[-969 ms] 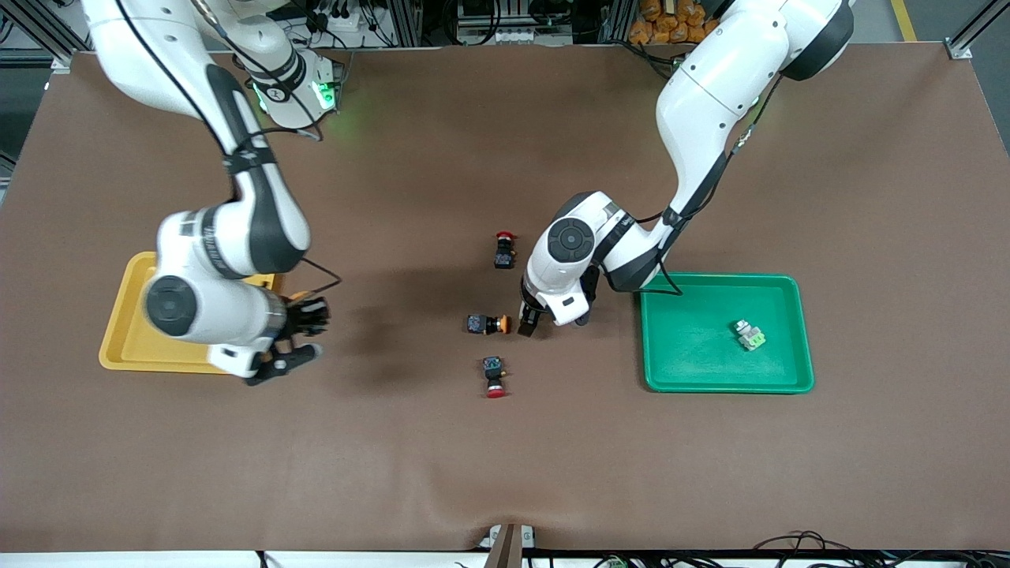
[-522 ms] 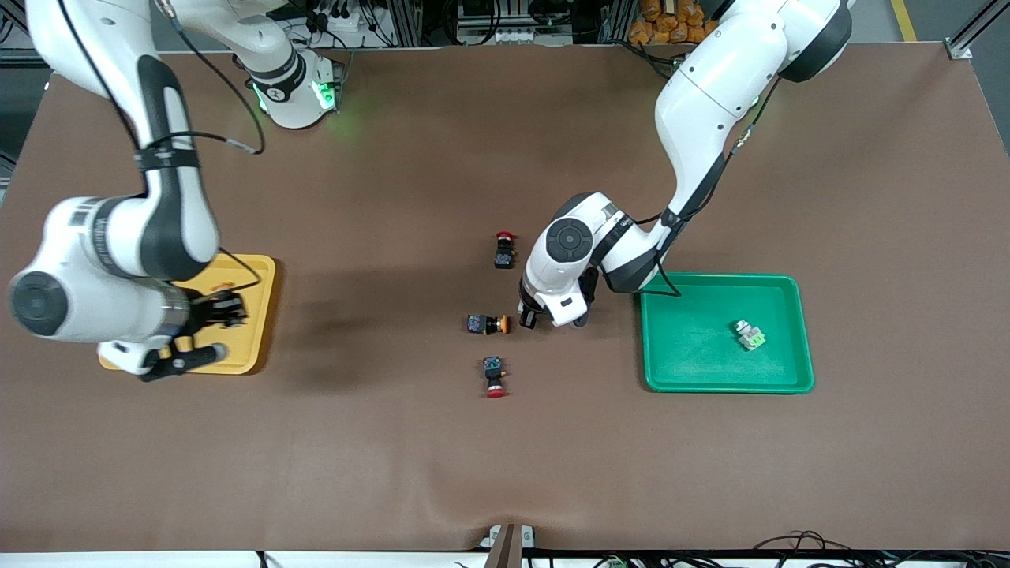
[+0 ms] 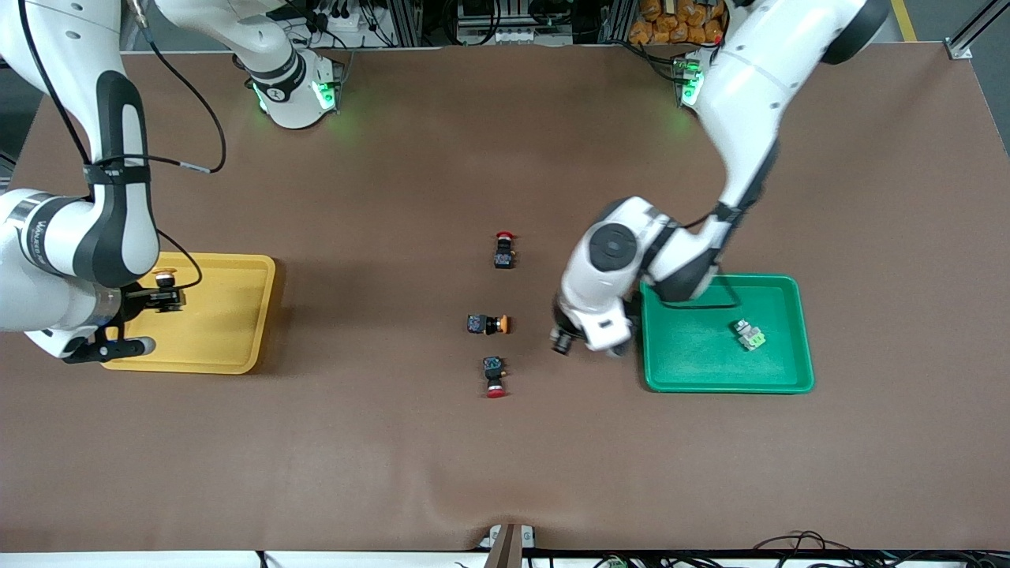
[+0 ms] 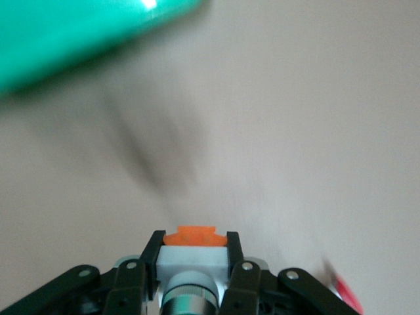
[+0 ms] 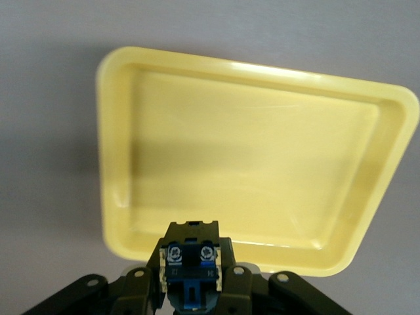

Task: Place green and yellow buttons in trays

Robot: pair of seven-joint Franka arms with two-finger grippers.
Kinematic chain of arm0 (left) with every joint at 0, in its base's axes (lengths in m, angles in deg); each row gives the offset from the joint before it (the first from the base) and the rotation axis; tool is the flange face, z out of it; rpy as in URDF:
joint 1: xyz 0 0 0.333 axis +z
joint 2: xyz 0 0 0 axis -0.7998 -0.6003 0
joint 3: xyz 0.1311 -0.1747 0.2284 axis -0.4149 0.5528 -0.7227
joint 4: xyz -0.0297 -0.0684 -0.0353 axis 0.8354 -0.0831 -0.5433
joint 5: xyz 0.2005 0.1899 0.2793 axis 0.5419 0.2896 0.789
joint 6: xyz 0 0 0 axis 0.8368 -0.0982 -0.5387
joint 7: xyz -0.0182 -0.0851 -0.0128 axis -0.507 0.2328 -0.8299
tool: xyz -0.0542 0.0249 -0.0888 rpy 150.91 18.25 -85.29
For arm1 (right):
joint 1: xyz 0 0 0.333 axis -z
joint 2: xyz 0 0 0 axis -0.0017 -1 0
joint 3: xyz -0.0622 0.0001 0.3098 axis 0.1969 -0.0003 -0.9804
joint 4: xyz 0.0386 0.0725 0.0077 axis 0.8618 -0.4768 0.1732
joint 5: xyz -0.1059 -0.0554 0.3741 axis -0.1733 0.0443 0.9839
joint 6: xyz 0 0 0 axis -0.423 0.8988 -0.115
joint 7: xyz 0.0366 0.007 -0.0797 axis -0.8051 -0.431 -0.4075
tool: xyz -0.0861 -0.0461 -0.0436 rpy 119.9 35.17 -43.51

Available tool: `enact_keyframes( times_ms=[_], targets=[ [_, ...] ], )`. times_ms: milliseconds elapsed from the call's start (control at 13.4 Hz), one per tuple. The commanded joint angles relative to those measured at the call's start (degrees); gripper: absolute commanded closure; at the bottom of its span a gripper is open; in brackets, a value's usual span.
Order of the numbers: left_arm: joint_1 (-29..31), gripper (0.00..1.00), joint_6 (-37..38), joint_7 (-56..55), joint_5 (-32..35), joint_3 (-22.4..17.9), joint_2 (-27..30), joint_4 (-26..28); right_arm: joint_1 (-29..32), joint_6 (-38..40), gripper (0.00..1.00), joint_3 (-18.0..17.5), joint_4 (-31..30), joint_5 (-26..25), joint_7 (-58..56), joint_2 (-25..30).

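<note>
Both arms have swung toward their trays since a second ago: the right gripper [image 3: 162, 285] has travelled from the bare bench [image 3: 505, 473] to a spot over the yellow tray [image 3: 237, 315], and the left gripper [image 3: 562, 341] has left the yellow-capped button on the bench [image 3: 488, 323] and now hangs just beside the green tray [image 3: 694, 363], its jaws closed where they stood wide before.

In the right wrist view, the right gripper [image 5: 190, 272] pinches a black-bodied button [image 5: 190, 262] between narrow jaws, its blue terminal end facing the camera. The front view shows the orange-yellow cap of this held button [image 3: 164, 276]. Directly under it lies the yellow tray [image 5: 262, 164].

In the left wrist view, the left gripper [image 4: 193, 262] is closed on a small pale block [image 4: 193, 266] with an orange end; what sort of part it is I cannot tell. A corner of the green tray [image 4: 65, 33] shows ahead of it.

Outward from the left gripper, toward the right arm's end, the yellow-capped button on the bench lies on its side. Near it are two red-capped buttons, one [image 3: 495, 375] nearer the front camera and one [image 3: 505, 250] farther from it. On the gripper's tray side, well apart from it, a green switch block [image 3: 750, 335] rests inside the green tray.
</note>
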Motion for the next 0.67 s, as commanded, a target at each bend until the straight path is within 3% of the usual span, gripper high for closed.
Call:
enact_keyframes(
  times_ms=[0,149,373,597],
  targets=[
    [5.6,1.0,7.0,10.5,1.3,0.3,3.0,2.2,-0.4,-5.7,1.0,1.0,-6.5,-0.9,-1.0,1.9],
    [9.7,1.0,10.7,16.3,1.4,0.1,3.3,3.6,1.9,-14.8,1.0,1.2,-11.5,-0.9,-4.6,1.5],
    [12.5,1.0,12.3,15.6,12.6,0.1,3.1,6.3,3.0,-20.2,1.0,1.2,-15.4,-0.6,-6.0,1.1],
    [12.6,1.0,15.3,14.1,17.6,0.1,3.3,6.4,4.2,-26.2,1.0,1.0,-19.3,1.0,-6.0,0.5]
  ],
)
